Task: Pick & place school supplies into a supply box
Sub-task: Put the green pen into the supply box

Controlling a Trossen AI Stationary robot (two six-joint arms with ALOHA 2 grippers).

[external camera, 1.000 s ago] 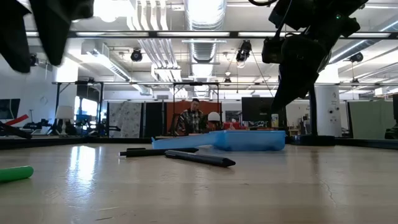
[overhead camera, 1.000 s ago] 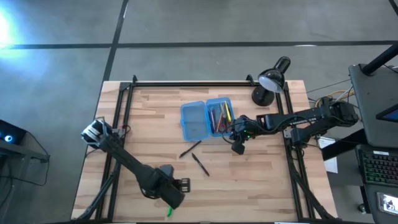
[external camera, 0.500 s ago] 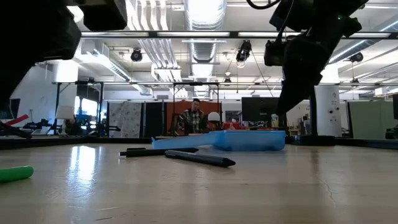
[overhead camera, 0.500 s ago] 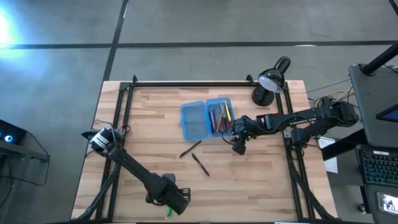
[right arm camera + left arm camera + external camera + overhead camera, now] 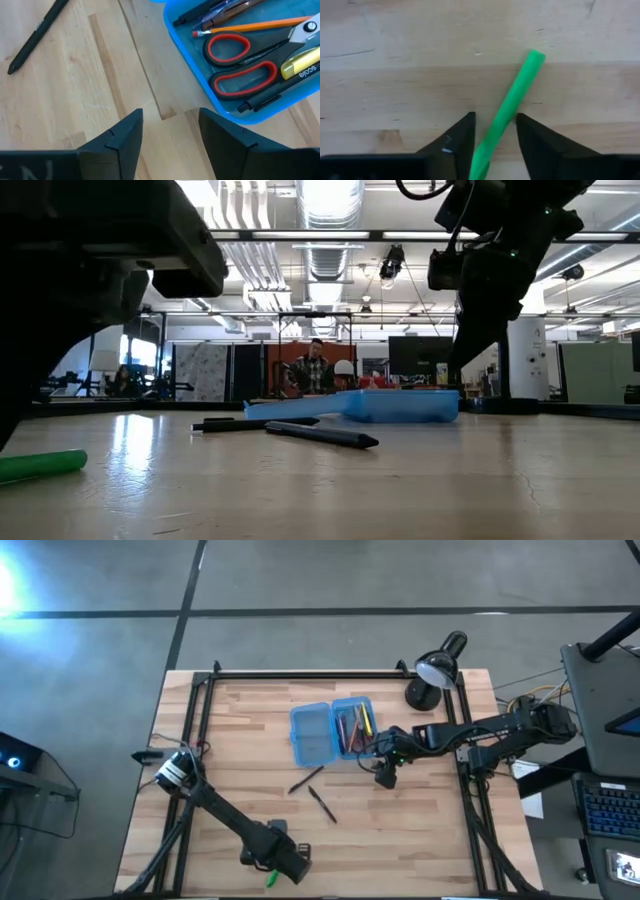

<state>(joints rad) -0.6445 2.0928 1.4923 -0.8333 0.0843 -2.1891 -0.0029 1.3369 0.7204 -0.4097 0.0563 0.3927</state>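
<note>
Three supplies lie outside the translucent blue plastic supply box (image 5: 332, 731): a thin green pen (image 5: 507, 112) at the near edge of the pale wooden bench (image 5: 240, 730), and two slim black pens (image 5: 306, 779) (image 5: 322, 805) on the open wood just in front of the box.

The left gripper (image 5: 494, 134) is low over the green pen with its fingers parted and holding nothing, one dark finger on each side of the shaft. In the left wrist view the pen runs slantwise through that gap, its long axis angled away from the gripper's own line, its squared far end pointing out over the wood. In the high view only a short green tip (image 5: 270, 879) shows past the wrist.

The likeliest trouble, I judge, comes from that slant: closing fingers could roll or swivel the round shaft and pinch it off-centre, or push it toward the bench edge close by.

The right gripper (image 5: 169, 131) hovers beside the box's right-hand half, fingers spread and empty. That half already holds the red-handled scissors (image 5: 245, 62), an orange pencil (image 5: 247, 25) and a yellow marker (image 5: 300, 63); the other half looks bare
</note>
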